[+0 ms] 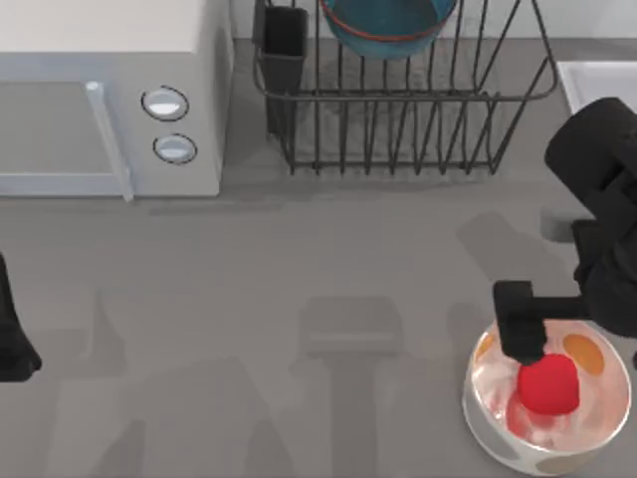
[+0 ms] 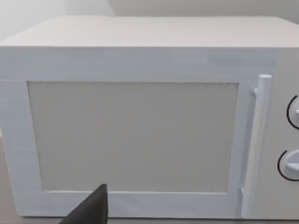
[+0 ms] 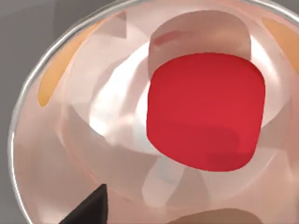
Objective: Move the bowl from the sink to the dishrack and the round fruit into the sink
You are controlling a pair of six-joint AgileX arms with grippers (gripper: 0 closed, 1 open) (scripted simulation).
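The teal-blue bowl with its orange-red band stands in the dark wire dishrack at the back. A corner of the pale sink shows at the back right. The red round fruit lies inside a glossy white bowl with orange spots at the front right. My right gripper hangs open just above the fruit, one dark fingertip showing beside the white bowl's wall. My left gripper is parked at the table's left edge, open, with one fingertip in its wrist view.
A white microwave with two dials fills the back left. A black cutlery cup hangs on the rack's left end. Grey tabletop stretches across the middle and front left.
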